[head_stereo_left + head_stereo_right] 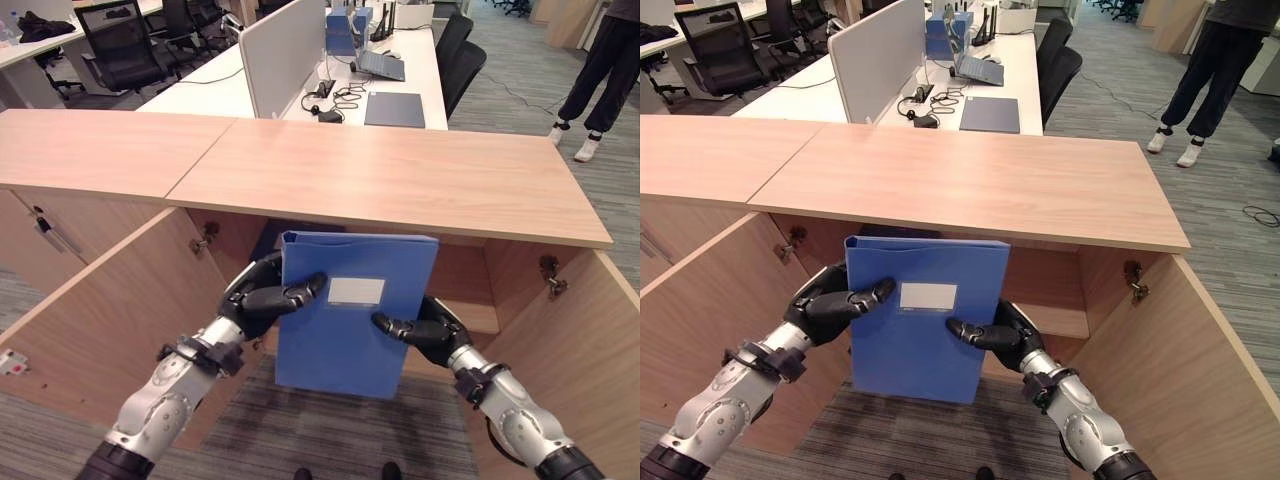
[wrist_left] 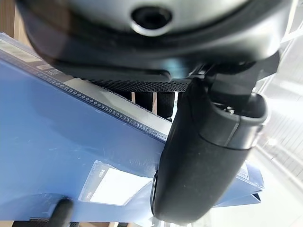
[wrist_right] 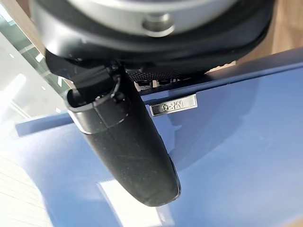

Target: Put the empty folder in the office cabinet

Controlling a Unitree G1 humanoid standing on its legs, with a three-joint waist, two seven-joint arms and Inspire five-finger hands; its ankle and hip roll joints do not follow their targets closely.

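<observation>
We hold the blue folder (image 1: pixel 345 320) upright before the open cabinet (image 1: pixel 400 180), left hand (image 1: pixel 262 295) pinching one side edge, right hand still open at the other.

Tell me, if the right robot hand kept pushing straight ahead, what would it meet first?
Likely the shelf inside the open cabinet, just past the blue folder that the right robot hand reaches for; depth is unclear.

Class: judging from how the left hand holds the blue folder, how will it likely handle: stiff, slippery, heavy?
The blue folder stays flat in the left hand, so probably stiff. Its glossy cover may be slippery. Pinched at one edge, it seems light.
</observation>
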